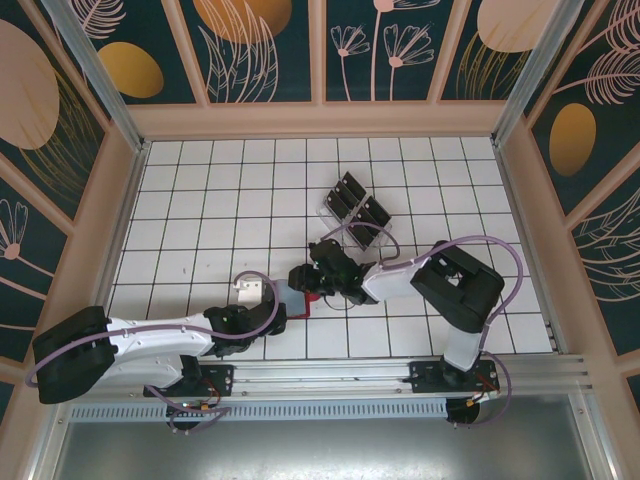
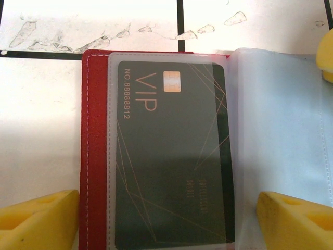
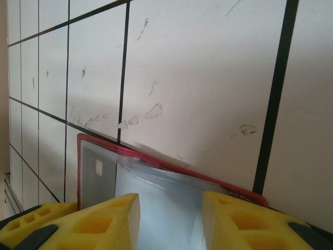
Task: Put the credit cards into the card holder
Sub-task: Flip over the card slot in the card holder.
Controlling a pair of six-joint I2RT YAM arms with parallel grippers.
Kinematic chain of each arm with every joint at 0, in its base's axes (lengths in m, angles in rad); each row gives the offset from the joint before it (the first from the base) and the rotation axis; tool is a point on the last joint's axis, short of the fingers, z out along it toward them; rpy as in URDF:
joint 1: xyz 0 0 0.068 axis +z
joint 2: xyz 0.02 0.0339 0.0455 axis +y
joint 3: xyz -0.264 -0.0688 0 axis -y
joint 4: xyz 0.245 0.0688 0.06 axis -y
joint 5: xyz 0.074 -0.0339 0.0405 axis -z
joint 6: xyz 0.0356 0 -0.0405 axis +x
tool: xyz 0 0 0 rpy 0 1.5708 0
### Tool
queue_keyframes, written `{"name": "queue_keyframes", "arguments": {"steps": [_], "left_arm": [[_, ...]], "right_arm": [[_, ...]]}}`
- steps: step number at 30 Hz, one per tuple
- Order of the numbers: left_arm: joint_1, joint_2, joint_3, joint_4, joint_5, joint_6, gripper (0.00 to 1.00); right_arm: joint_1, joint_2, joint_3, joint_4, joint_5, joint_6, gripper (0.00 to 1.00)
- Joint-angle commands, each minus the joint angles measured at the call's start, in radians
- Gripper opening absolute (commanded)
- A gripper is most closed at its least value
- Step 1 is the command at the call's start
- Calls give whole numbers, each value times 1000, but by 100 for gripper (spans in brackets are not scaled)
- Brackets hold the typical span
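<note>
The card holder (image 2: 94,156), a red wallet, lies open on the tiled table, and it shows as a red patch (image 1: 306,303) between the two arms. One black credit card (image 2: 171,156) marked VIP sits inside its left clear pocket. My left gripper (image 2: 166,224) hangs open just above that pocket, one yellow finger (image 2: 36,221) on each side of the card. My right gripper (image 3: 170,208) is low over the right-hand clear pockets (image 3: 171,208), its jaws apart with nothing pinched. One of its fingertips (image 2: 328,52) touches those pockets. More black credit cards (image 1: 357,205) stand in a rack.
The clear slotted rack (image 1: 333,217) stands a little beyond the wallet, mid table. Wooden walls (image 1: 320,120) close the table at the back and sides. An aluminium rail (image 1: 330,375) with the arm bases runs along the near edge.
</note>
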Motion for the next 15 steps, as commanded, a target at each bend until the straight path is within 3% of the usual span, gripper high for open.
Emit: {"name": "queue_keyframes", "arguments": {"steps": [1, 15], "left_arm": [[0, -2, -19, -47, 5, -9, 87], [-1, 4, -18, -41, 8, -5, 87]], "right_arm": [[-7, 24, 25, -52, 11, -23, 37], [3, 42, 43, 23, -102, -55, 38]]}}
